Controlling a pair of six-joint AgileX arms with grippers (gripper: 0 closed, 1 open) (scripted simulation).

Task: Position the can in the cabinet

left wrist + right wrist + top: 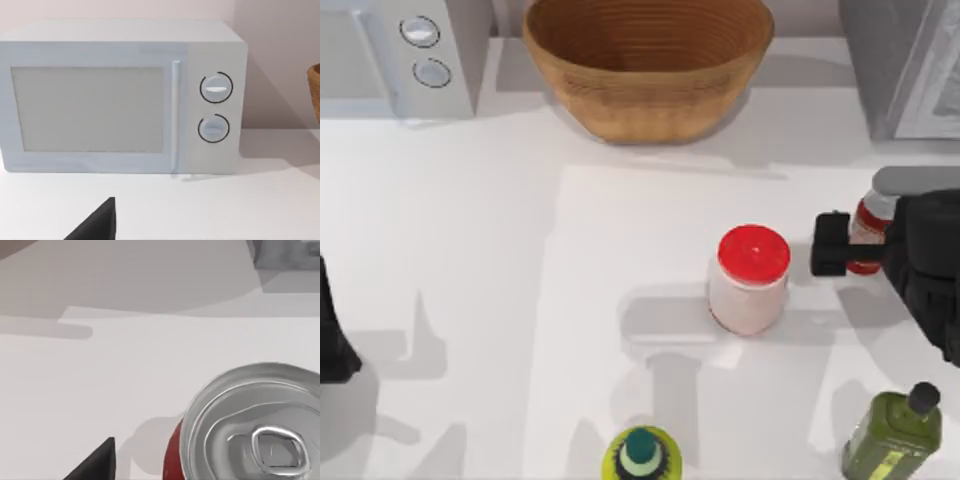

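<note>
Red can (867, 228) stands at the table's right side, my right gripper (850, 243) reaching around it; whether the fingers pinch it I cannot tell. Grasping looks underway; next comes lifting toward the cabinet (900, 60) (left arm parked at left)

Top view: overhead, looking down at a slant on the white table (470, 250).
Left wrist view: low, level, facing the white two-knob microwave (125, 95) at moderate range; the woven wicker basket (315, 92) edges in. Both also appear from above.
Right wrist view: very close above the small red can's silver top (255, 425), shared with the overhead.
</note>
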